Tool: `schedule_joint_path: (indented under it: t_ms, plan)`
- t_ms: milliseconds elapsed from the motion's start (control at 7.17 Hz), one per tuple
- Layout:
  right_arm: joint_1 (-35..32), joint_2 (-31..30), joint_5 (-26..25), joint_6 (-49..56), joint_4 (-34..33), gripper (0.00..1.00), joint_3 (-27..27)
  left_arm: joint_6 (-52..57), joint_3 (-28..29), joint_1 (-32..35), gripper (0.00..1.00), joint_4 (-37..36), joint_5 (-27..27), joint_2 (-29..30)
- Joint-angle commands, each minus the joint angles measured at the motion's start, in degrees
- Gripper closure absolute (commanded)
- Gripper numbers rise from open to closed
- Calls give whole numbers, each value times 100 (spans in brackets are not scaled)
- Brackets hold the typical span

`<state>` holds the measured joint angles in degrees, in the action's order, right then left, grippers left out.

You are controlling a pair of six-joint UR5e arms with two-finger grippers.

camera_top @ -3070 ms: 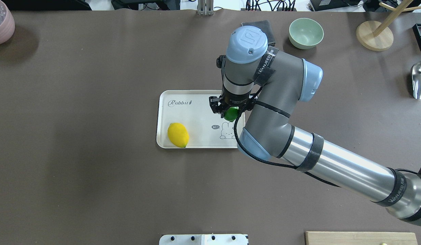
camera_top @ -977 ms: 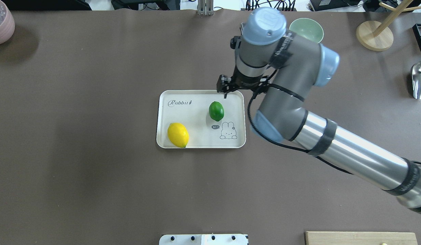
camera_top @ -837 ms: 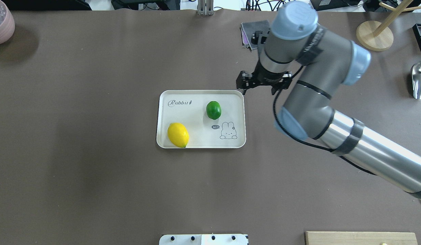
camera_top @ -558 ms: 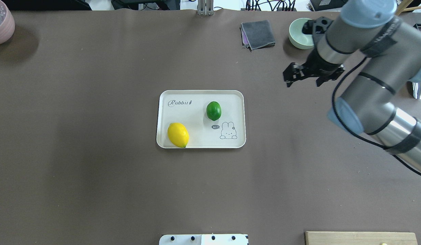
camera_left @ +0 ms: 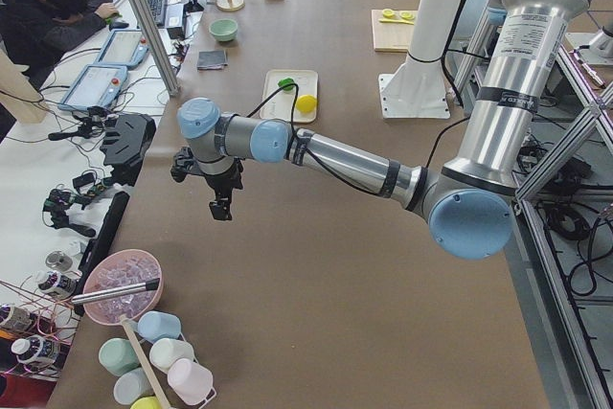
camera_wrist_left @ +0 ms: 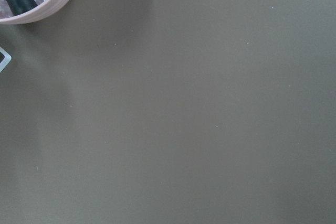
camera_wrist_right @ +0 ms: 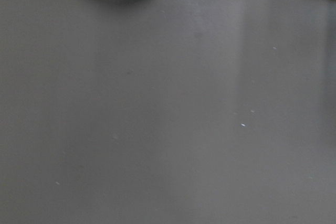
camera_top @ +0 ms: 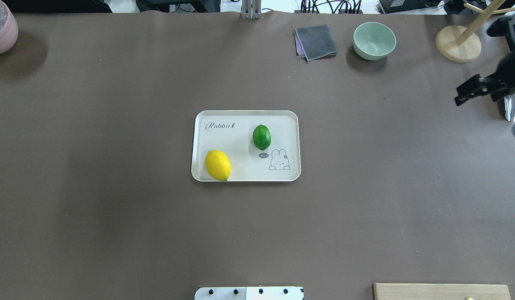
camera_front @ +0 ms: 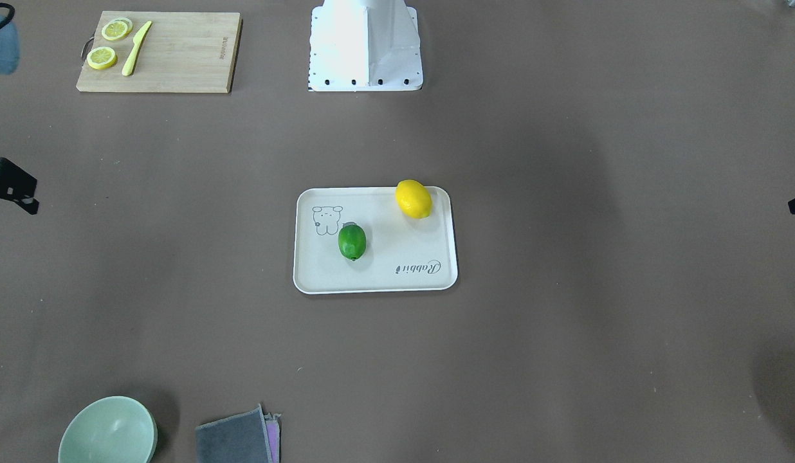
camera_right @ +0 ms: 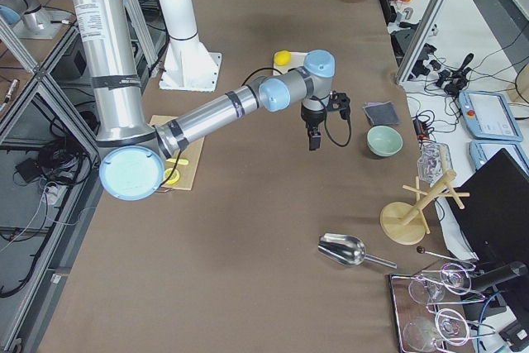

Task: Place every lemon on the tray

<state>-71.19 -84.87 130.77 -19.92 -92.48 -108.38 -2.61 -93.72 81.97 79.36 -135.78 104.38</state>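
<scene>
Right tool: jaws seen spread, nothing held, hung above the counter well apart from the tray | left tool: jaws spread wide | green lemon: laid mid-tray | yellow lemon: laid in the tray's corner nearest the robot's left.

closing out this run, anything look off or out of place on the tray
Nothing stands out. The yellow lemon and the green lemon both lie inside the tray, apart from each other, nothing spilled.
</scene>
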Motion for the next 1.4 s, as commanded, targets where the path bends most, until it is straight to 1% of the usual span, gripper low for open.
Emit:
schedule_joint_path:
  t_ms: [0,140,279,419,698,1116,1256]
  plan:
    - [-1216,-966,519,1713,2,0,10,-3,-23,3,2,0,-2,-6]
    - [-1709,-1231,564,2320,2,0,18,-3,-101,12,2,-9,7,-14]
    - [-2097,-1660,573,2909,2,0,27,-3,-111,12,2,-17,-1,-23]
    - [-2266,-1847,573,3280,2,0,45,-3,-137,12,2,-9,-2,-102]
    - [-2276,-1849,626,3223,2,0,54,-46,-155,3,2,-26,-2,-94]
    - [-2276,-1840,669,3222,2,0,211,-55,-137,-6,2,-9,7,-94]
    - [-2276,-1831,817,3222,2,0,221,-64,-163,3,2,-17,7,-94]
